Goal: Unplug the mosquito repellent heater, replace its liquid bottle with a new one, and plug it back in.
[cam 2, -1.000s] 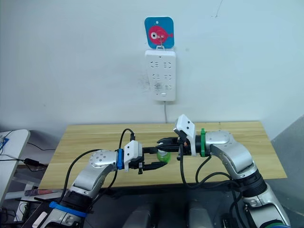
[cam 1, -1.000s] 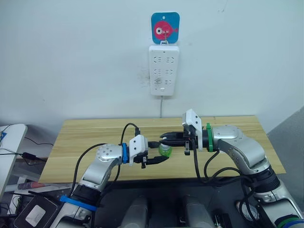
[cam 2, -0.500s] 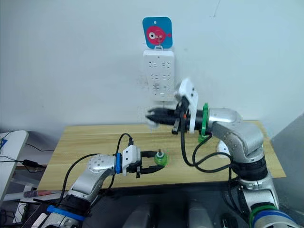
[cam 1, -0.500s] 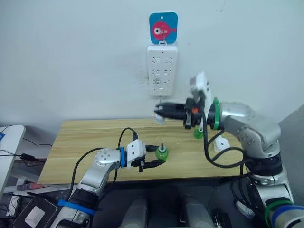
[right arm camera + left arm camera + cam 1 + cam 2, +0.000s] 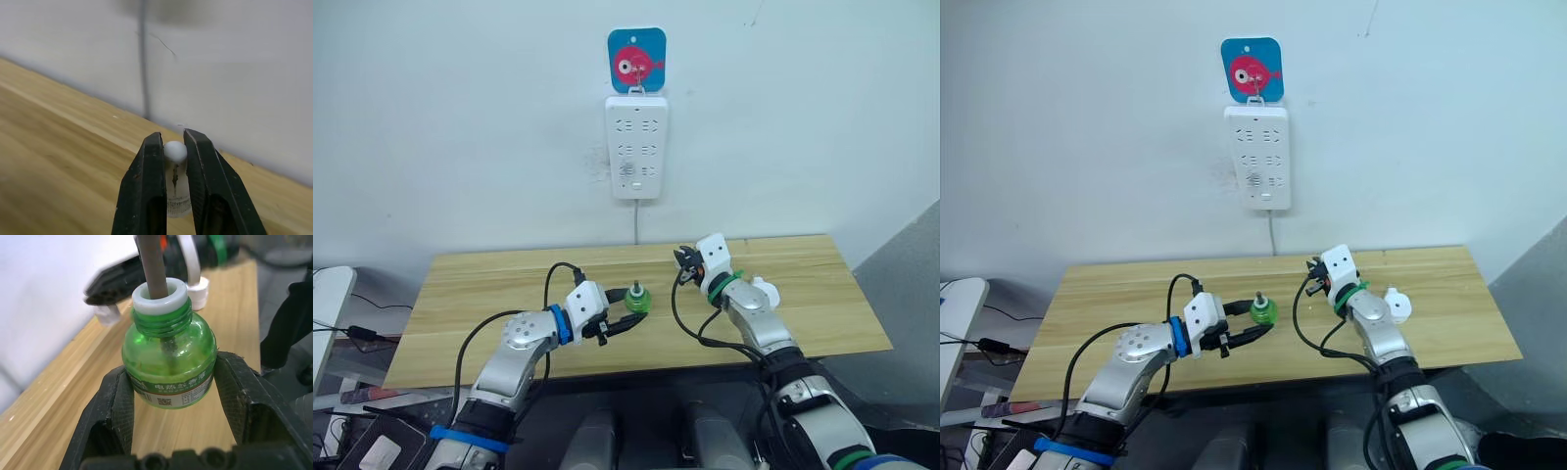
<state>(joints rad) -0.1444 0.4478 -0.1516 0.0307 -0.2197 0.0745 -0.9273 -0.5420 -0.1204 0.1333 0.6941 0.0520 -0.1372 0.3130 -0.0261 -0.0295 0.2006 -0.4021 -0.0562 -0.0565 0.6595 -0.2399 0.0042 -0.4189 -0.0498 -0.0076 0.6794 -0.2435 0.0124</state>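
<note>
Fingers (image 5: 117, 406) of the left gripper (image 5: 625, 318) clamp the green liquid bottle (image 5: 168, 357) by its belly, holding it upright over the wooden table (image 5: 470, 294) with its brown wick poking from the white neck; the label's small print is hard to read. At the bottle's 1 to 2 o'clock, the right gripper (image 5: 171, 156) pinches a small white rounded piece (image 5: 175, 151), with something clear below it half hidden between the black fingers; what it is cannot be told. Beside the right forearm, at its 3 o'clock, sits the mosquito repellent heater (image 5: 1397, 304), white and partly hidden by the arm. At 12 o'clock on the wall hangs the white power strip (image 5: 636, 146) under a blue fish hook (image 5: 637, 60).
</note>
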